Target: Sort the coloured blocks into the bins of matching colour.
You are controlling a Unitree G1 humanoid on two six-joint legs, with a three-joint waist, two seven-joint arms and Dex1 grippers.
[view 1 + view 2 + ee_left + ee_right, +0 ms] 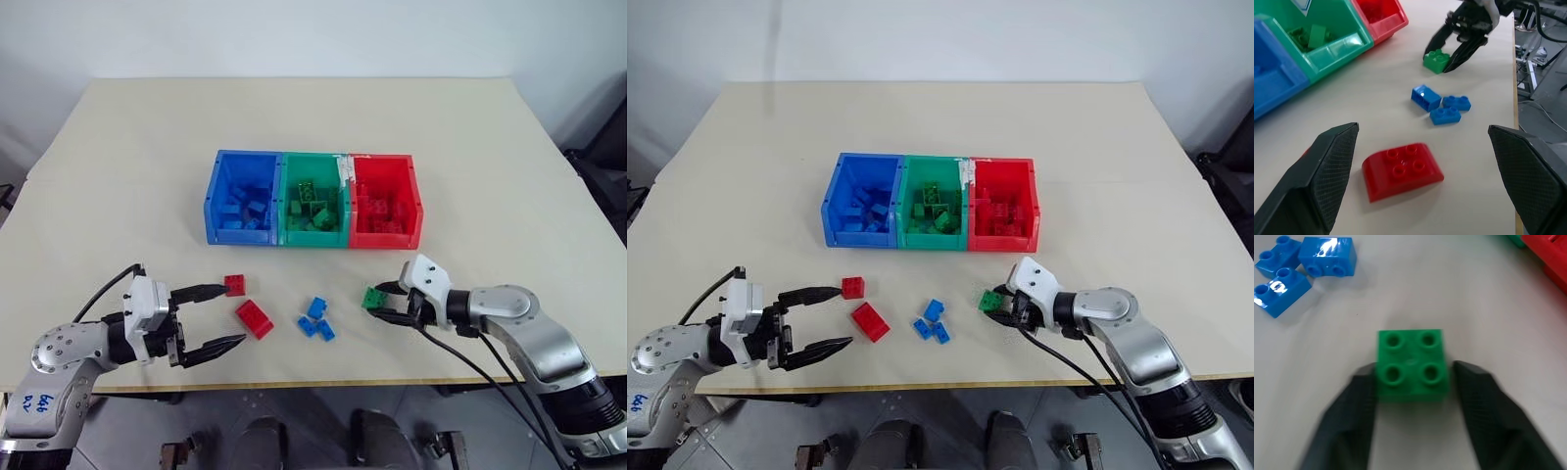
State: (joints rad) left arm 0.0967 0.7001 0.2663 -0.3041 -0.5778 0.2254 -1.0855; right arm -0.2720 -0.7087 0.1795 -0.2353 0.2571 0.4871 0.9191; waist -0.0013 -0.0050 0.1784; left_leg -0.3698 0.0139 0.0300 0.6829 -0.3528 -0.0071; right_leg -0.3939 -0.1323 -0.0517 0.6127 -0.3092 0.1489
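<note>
One green block (1410, 364) sits between the right gripper (385, 302) jaws, closing for pickup; left gripper (217, 315) jaws spread, empty.

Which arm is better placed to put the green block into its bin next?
Right. The right gripper already has its fingers either side of the green block, near the green bin. The left gripper is open by the red blocks.
</note>
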